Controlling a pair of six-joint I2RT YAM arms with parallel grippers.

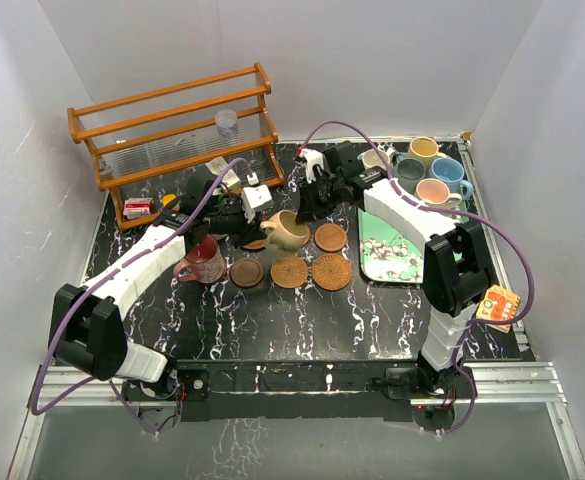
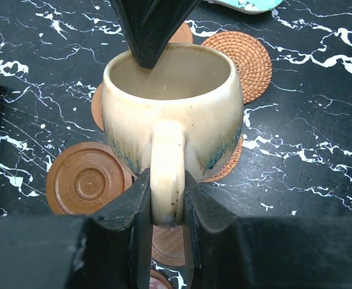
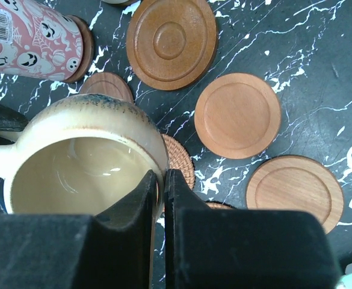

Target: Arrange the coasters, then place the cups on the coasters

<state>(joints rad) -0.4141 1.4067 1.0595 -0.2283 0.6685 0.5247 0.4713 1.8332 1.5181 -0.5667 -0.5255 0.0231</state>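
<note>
Left end effector (image 2: 165, 201) clamps the handle of the cream mug (image 2: 169, 102), arm extended over the tabletop (image 1: 272, 320). Right end effector (image 3: 162, 192), pointing downward, pinches the mug's opposite rim.

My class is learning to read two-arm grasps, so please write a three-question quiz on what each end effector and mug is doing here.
1. True or false: the left end effector grips the cream mug by its handle.
2. Choose one: the right end effector pinches the cream mug at its A) rim, B) handle, C) base.
3. Short answer: what does the red patterned mug stand on?
Key: 1 true; 2 A; 3 a brown wooden coaster.
</note>
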